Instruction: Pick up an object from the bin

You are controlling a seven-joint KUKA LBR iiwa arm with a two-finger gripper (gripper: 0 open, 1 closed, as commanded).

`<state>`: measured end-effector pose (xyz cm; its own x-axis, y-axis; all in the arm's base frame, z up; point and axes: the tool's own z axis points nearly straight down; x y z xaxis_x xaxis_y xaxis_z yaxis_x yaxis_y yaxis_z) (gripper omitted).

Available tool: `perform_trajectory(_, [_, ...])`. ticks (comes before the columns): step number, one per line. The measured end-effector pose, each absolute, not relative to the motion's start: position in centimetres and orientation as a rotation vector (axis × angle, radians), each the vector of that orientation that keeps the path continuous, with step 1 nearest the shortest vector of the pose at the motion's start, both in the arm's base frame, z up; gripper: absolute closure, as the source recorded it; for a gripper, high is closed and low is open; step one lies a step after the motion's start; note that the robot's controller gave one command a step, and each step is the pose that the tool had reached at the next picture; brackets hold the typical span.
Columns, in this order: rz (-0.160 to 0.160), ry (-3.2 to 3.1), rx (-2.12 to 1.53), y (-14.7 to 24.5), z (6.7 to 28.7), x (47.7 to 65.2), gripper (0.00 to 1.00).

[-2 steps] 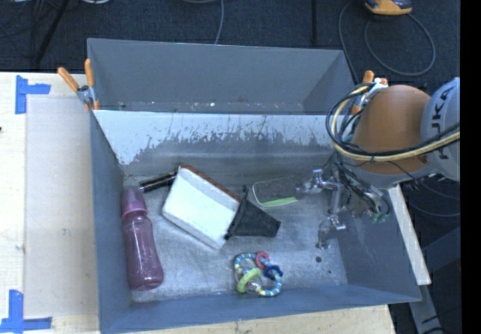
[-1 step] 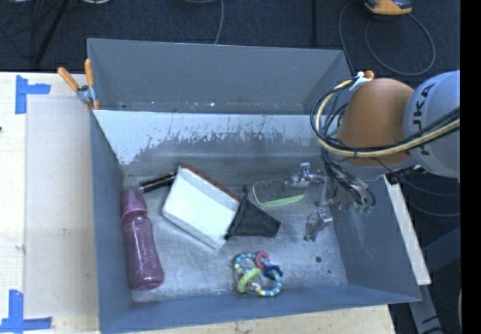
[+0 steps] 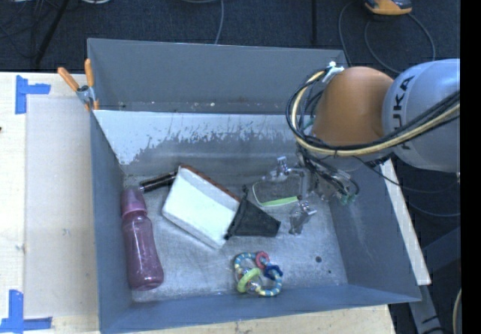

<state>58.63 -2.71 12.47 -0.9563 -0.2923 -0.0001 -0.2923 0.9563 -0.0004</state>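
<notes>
**While low at the bin's 3 o'clock side: fingers spread, nothing gripped**

As things stand, my end effector (image 3: 293, 195) is down near the floor of the bin (image 3: 361, 250), at about 3 o'clock from its centre. Fingers stand wide apart, one toward 12 and one toward 6, closed on nothing.

- Nearest thing: a clear plastic piece with a green band (image 3: 272, 198). It lies at the fingers' 9 o'clock edge, partly between them. Contact: cannot tell.
- Black wedge (image 3: 254, 221) lies against that piece at its 7 o'clock. White box (image 3: 197, 208) is beyond the wedge, mid-bin.
- Pink bottle (image 3: 140, 238) at 9 o'clock and ring toy (image 3: 257, 274) at 6 o'clock are both well apart from me.

Handling, my guess: the clear piece looks light, thin-walled and smooth, so it is likely to flex or squirt out under a hard pinch. Best hold is across its narrow width near the green band, with gentle closing. The wedge may drag along.
</notes>
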Motion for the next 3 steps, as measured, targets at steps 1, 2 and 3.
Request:
perform_trajectory(1, [0.004, 3.126, -0.289, -1.4, 9.1, 58.7, 0.00])
perform_trajectory(2, [-0.004, 3.096, -0.447, 0.2, 7.5, 57.8, 1.00])
perform_trajectory(3, [-0.004, 3.096, -0.448, 0.2, 7.5, 57.8, 1.00])
